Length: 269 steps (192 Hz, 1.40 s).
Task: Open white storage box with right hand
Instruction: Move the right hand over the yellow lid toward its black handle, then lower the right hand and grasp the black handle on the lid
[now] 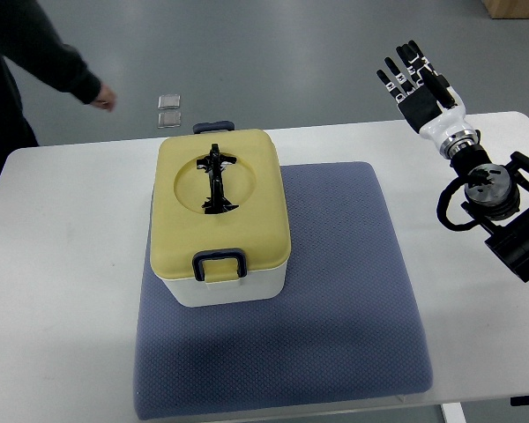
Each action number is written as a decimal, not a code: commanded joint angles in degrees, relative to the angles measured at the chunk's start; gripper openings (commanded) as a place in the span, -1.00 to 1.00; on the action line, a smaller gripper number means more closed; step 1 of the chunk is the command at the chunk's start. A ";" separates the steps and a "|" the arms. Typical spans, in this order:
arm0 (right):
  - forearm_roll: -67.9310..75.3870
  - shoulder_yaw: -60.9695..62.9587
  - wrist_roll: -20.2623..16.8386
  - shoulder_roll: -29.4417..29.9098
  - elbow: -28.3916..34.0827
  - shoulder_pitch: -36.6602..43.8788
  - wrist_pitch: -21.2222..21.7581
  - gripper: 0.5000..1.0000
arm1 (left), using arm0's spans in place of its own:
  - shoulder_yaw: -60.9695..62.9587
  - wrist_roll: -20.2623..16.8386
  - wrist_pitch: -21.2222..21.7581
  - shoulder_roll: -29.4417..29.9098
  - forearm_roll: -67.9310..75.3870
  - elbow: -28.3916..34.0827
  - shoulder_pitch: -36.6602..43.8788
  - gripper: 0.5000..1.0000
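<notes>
The storage box (219, 225) at frame centre looked like smooth matt plastic, yellow lid over white body. The mat (353, 300) beneath looked like dimpled grey-blue cloth. The desk (62, 291) was smooth, matt white.

A blue-grey padded fabric mat (353, 291) is lying on the white worktop (62, 291); a person's dark sleeve (35, 44) is showing far from the fingers.

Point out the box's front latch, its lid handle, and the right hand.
front latch (219, 262): top view, on the dark clasp.
lid handle (215, 180): top view, on its black bar.
right hand (418, 84): top view, on the palm.
</notes>
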 commanded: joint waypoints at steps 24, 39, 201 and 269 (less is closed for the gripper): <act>-0.09 -0.09 -0.09 0.00 0.00 0.09 -0.18 0.72 | -0.13 0.00 0.01 0.00 0.00 -0.36 0.00 1.00; -0.09 -0.18 -0.09 -0.27 0.00 0.26 0.26 0.72 | -0.13 0.00 0.01 0.00 -0.09 -0.36 0.00 1.00; -98.35 -16.96 1.49 -10.02 26.45 26.19 8.70 0.72 | -0.13 0.00 0.01 0.00 0.09 -0.53 -0.09 1.00; -103.18 -27.60 2.37 -8.18 30.67 31.55 -0.88 0.71 | -0.13 0.00 0.01 0.00 0.00 -0.53 -0.09 1.00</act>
